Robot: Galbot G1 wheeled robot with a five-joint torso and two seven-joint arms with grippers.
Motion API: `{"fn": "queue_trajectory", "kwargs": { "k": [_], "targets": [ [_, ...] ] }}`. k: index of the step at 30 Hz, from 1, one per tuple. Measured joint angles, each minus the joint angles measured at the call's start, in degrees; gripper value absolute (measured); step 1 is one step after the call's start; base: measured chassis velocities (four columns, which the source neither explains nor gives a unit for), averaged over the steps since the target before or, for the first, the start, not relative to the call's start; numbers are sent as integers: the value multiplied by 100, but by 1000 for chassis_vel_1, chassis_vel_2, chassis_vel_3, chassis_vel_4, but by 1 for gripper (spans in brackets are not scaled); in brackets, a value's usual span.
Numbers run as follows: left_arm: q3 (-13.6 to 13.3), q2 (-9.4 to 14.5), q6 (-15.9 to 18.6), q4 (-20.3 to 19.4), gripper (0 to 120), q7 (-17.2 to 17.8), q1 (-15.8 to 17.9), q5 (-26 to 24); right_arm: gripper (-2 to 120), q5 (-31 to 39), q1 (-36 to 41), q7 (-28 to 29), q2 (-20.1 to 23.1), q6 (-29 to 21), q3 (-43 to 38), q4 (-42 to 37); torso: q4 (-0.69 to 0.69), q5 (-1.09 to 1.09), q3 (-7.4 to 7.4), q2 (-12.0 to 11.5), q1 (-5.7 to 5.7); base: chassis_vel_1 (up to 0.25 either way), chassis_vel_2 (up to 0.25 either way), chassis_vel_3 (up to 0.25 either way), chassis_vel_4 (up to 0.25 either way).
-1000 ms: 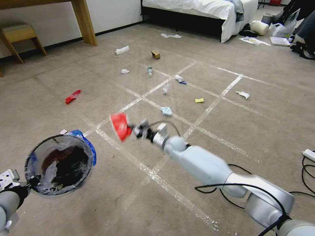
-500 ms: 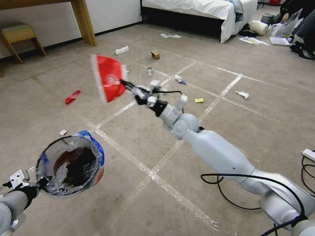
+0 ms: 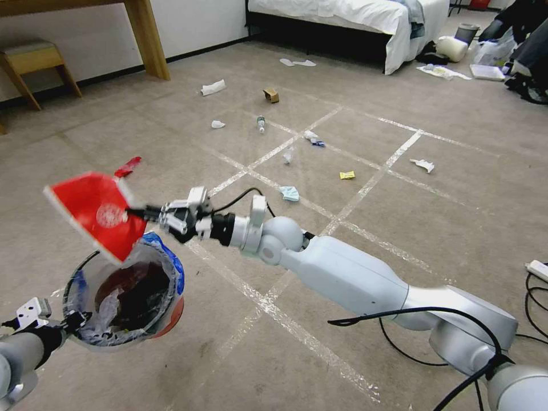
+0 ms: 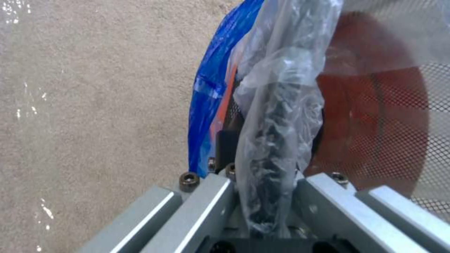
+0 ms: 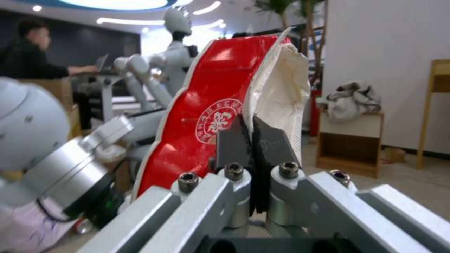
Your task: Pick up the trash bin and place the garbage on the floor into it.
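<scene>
**Crushed bowl held over the bin mouth; litter remains on the floor**

Right pincer (image 3: 138,213): clamped on the wall of the red-white crushed paper bowl (image 3: 97,212). The right wrist view shows the two dark pads (image 5: 233,144) pressed together with the bowl's edge between them, red printed side on one face, white inner side on the other. In the head view the bowl hangs tilted in the air, its lower corner just above the far rim of the trash bin (image 3: 123,295). Whether it touches the liner cannot be told.

Left pincer (image 3: 60,322): closed on the near rim of the trash bin, holding it off the floor (image 3: 468,228) with its mouth tipped toward the camera. In the left wrist view the crumpled clear liner (image 4: 276,116) and the black rim run down between the jaws, with the blue edge (image 4: 211,84) folded over the outside and the red-orange mesh wall beside it. White scraps and dark contents lie inside the bin.

Garbage on the carpet, all well apart from the bin:
- red wrapper (image 3: 127,166), beyond the bowl
- two white tissues (image 3: 213,87), (image 3: 217,124)
- brown carton (image 3: 271,95)
- small bottle (image 3: 261,123)
- pale blue scrap (image 3: 289,193), on a tape line
- yellow scrap (image 3: 347,174)
- white scrap (image 3: 423,165), farther right

A bed (image 3: 354,14) stands at the far side of the room.
</scene>
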State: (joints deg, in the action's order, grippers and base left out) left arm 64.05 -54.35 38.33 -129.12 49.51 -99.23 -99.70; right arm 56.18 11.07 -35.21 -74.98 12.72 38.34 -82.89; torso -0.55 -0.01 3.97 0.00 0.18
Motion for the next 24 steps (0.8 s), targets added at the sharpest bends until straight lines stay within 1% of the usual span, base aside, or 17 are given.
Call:
{"fn": "queue_trajectory", "kwargs": {
  "k": [8,10,17,23,24],
  "targets": [
    [21,28,-11,29,0,39,36,-64,0,-355,165,-111,20,149,232,164,0,1,0,0,0,0,0,0,0],
    [22,27,-12,-17,0,62,29,-79,0,-528,243,-116,-24,236,284,337,-1,1,0,0,0,0,0,0,0],
    [-4,-15,-12,-171,0,116,5,-90,0,-748,330,-119,-142,327,427,582,0,1,0,0,0,0,0,0,0],
    [26,-29,-15,-178,0,137,-37,-100,0,-849,327,37,-194,397,467,629,0,1,0,0,0,0,0,0,0],
    [26,-39,-16,-179,0,140,-40,-100,6,-859,308,37,-197,397,467,607,0,1,0,0,0,0,0,0,0]
  ]
}}
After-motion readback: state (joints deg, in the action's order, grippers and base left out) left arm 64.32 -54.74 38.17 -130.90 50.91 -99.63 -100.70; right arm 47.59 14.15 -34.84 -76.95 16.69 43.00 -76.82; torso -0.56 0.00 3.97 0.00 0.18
